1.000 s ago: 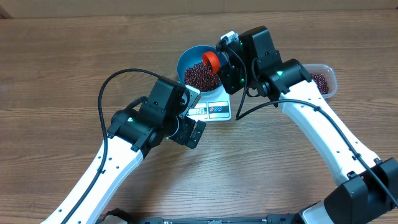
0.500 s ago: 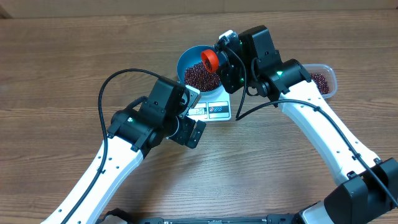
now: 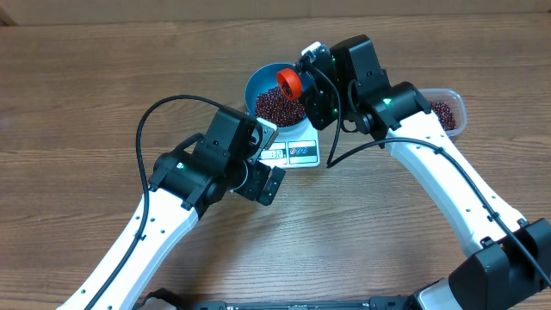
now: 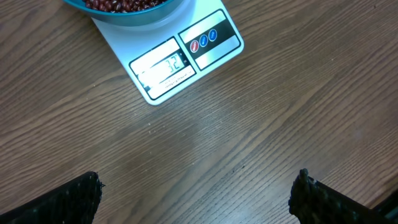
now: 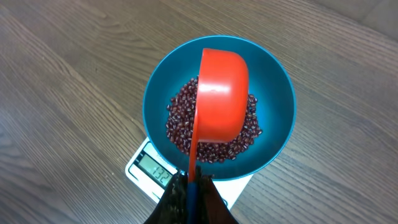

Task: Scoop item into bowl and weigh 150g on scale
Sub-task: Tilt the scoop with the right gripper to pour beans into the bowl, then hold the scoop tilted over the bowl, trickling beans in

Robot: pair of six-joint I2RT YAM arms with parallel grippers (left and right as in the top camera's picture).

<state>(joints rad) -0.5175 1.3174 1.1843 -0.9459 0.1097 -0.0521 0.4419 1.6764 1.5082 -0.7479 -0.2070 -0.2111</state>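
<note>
**Topping up the bowl, reading just short of target**

My right fingers (image 5: 191, 190) were clenched on the thin handle (image 5: 194, 149) of an orange scoop (image 5: 221, 93), at the bottom centre of the right wrist view. The scoop hung over the middle of the blue bowl (image 5: 280, 106), turned so that I saw its rounded back. Its mouth faced sideways over the beans (image 5: 180, 118), so anything left in it would fall inside the rim. Whether it was already empty I could not tell.

The beans lay in a shallow heap across the bowl's bottom. The bowl sat on the white scale (image 4: 186, 56), so each pour would register at once.

My left fingers (image 4: 196, 196) were released, spread wide and grasping nothing. They hovered above bare wooden surface (image 4: 280, 137) near the scale. I judged this arm was parked there so its camera could watch the display (image 4: 163, 65). Glare washed out part of the digits, but the number looked a little under the target.

In the overhead view's upper right, the clear tub (image 3: 461, 108) held more beans, close by the right arm for another scoop.
</note>
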